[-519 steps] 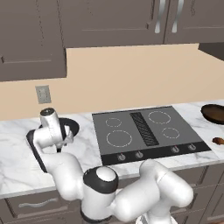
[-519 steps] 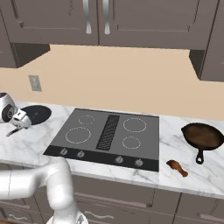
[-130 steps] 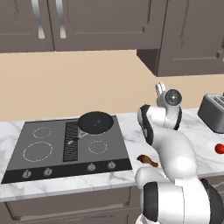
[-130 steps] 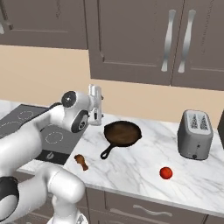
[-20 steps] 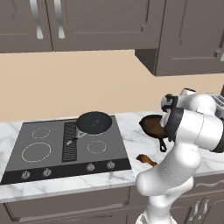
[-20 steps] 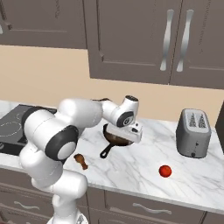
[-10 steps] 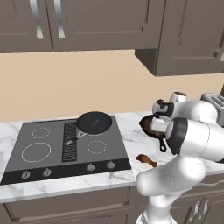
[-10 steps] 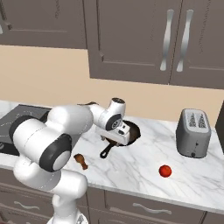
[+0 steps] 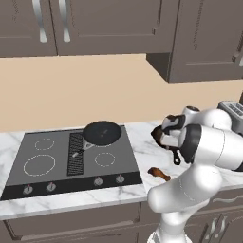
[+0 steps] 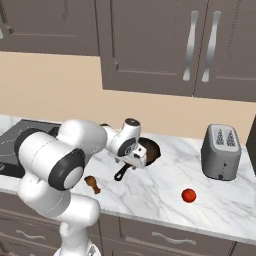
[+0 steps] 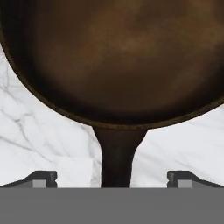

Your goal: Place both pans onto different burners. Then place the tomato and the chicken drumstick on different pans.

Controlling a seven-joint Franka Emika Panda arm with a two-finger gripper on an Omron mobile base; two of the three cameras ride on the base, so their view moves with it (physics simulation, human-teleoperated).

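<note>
Two fingers (image 11: 43, 178) spread | astride brown pan (image 11: 118, 52) handle | no writing

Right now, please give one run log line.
gripper: open, astride brown pan handle | skillet: on burner | drumstick, tomato: on counter

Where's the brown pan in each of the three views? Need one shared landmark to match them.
Left base view: brown pan at right of centre on the marble counter, mostly hidden behind the arm.
Right base view: at centre, handle pointing toward the camera's lower left.
Hand view: bowl across the top, handle running down between the open jaws.
Shared landmark in both base views: chicken drumstick, on the counter just in front of the pan.
</note>
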